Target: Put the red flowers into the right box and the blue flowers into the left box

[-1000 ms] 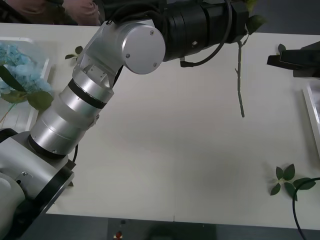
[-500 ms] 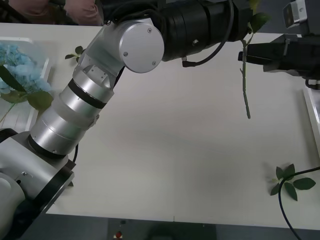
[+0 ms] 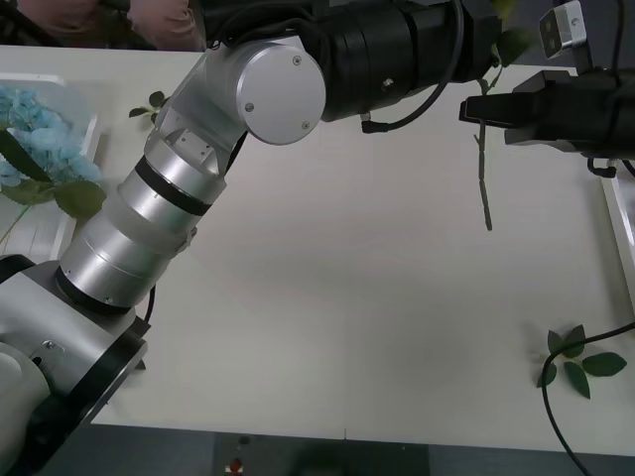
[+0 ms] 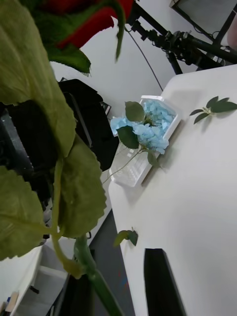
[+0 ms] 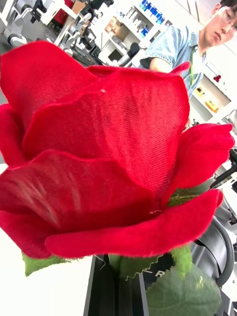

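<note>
My left arm reaches across the table, and my left gripper [image 5: 118, 296] is shut on the stem just under a red flower [image 5: 98, 158], whose big red head sits close in the left wrist view. The grey-green stem [image 3: 483, 178] hangs free above the table. My right gripper [image 3: 471, 109] comes in from the right at stem height and is open. One black finger [image 4: 163, 281] stands a little apart from the stem [image 4: 94, 276]. The blue flowers [image 3: 35, 139] lie in the left box [image 3: 91, 129]. The right box [image 3: 620, 213] shows its rim at the right edge.
A loose green leaf sprig [image 3: 571, 362] lies near the front right of the table, with a black cable beside it. A small leaf [image 3: 149, 102] lies at the back left. The left arm's silver links [image 3: 169, 198] cross the table's left half.
My right gripper has come in from the right edge up to the hanging stem. The stem swung slightly. The left arm has hardly moved.
</note>
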Robot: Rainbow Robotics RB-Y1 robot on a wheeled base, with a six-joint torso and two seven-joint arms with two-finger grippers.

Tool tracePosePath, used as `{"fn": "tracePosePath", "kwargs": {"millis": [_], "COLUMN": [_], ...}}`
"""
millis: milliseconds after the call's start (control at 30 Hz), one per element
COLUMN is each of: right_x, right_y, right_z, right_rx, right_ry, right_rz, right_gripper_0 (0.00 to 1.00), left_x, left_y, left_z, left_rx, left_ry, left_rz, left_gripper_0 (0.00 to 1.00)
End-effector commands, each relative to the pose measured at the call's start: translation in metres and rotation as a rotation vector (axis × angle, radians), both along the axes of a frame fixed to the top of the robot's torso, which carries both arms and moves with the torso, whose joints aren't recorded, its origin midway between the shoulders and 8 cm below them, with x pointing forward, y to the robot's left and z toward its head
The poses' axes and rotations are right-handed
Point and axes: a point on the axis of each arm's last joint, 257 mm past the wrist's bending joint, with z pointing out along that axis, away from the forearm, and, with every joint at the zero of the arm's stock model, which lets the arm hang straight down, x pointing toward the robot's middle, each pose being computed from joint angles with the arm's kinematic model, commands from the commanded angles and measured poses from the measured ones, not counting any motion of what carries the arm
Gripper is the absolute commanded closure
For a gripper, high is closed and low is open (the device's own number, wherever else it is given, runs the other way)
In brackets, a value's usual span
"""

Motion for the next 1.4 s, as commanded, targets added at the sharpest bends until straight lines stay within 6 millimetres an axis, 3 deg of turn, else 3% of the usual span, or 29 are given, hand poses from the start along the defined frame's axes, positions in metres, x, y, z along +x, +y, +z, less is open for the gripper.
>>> {"fn": "tracePosePath", "kwargs": {"millis": [33,233,300,367,400,767,967,1133,1167,1200,1300,1400], "right_x": [-0.001,0.000,0.000,0.000,0.000,-0.001,-0.008,-0.018,-0.020,-0.021,-0.025,-0.026], "right_y": [0.006,0.005,0.004,0.004,0.004,0.001,-0.024,-0.069,-0.077,-0.089,-0.116,-0.158], "right_z": [0.020,0.021,0.022,0.022,0.023,0.025,0.027,0.024,0.022,0.021,0.013,-0.001], "right_rx": [0.013,0.017,0.020,0.022,0.023,0.028,0.004,-0.039,-0.045,-0.058,-0.091,-0.187], "right_ry": [-0.009,-0.003,-0.003,-0.001,-0.001,0.001,0.038,0.099,0.110,0.117,0.145,0.182], "right_rz": [0.017,0.014,0.012,0.011,0.012,0.011,0.001,-0.048,-0.059,-0.082,-0.138,-0.238], "right_gripper_0": [1.00,1.00,1.00,1.00,1.00,1.00,1.00,1.00,1.00,1.00,1.00,1.00], "left_x": [-0.005,-0.005,-0.005,-0.005,-0.005,-0.005,-0.005,-0.005,0.002,0.005,0.010,0.003], "left_y": [-0.002,-0.002,-0.002,-0.002,-0.002,-0.002,-0.002,-0.002,0.002,0.007,0.027,0.051], "left_z": [0.036,0.036,0.036,0.036,0.036,0.036,0.036,0.036,0.014,0.008,0.003,-0.014], "left_rx": [-0.039,-0.039,-0.039,-0.039,-0.039,-0.039,-0.039,-0.039,-0.024,-0.017,0.015,0.063], "left_ry": [-0.039,-0.039,-0.039,-0.039,-0.039,-0.039,-0.039,-0.039,-0.006,0.001,-0.028,-0.020], "left_rz": [-0.009,-0.009,-0.009,-0.009,-0.009,-0.009,-0.009,-0.009,0.007,0.013,0.029,0.010], "left_gripper_0": [1.00,0.98,0.36,0.06,0.00,0.00,0.00,0.00,0.00,0.00,0.00,0.00]}}
